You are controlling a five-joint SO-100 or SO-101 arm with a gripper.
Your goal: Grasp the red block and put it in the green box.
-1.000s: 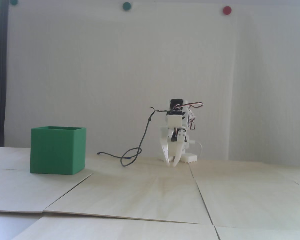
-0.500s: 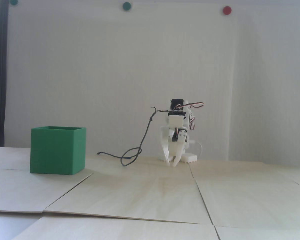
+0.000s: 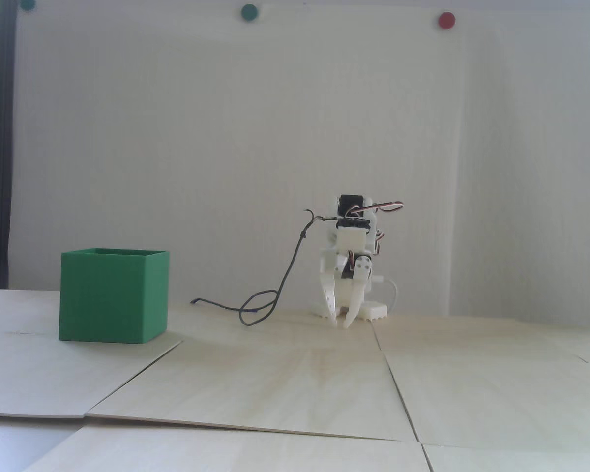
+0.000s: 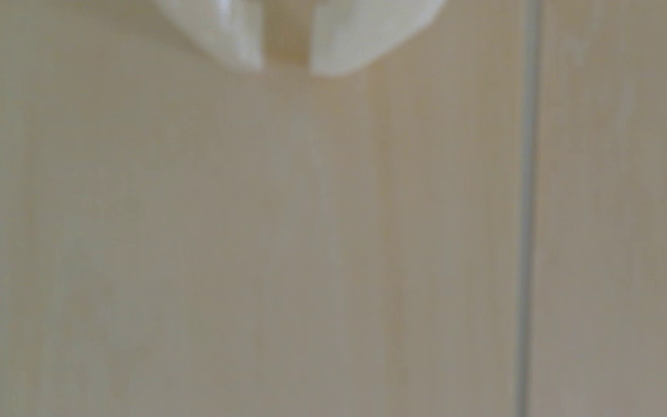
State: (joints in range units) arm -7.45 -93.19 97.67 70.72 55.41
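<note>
White plastic, pale wood and one block of green are about all there is to look at; the end effector (image 3: 340, 322) hangs tip-down just above the worktop (image 3: 295, 383) close in front of the arm's base, its two fingers parted by a narrow gap with nothing between them, which the wrist view confirms (image 4: 287, 70), showing only bare wood grain and a dark seam between panels (image 4: 527, 208); the green box (image 3: 114, 295) stands well apart to the left in the fixed view, open at the top, resting on the boards; the red block I cannot find anywhere in either view, so its direction from the fingers and the lie of its long axis cannot be told; it may already sit inside the box, whose interior is hidden from this low angle, though that is only a guess; a dark cable (image 3: 275, 290) trails from the wrist down onto the wood between arm and box, clear of both.
</note>
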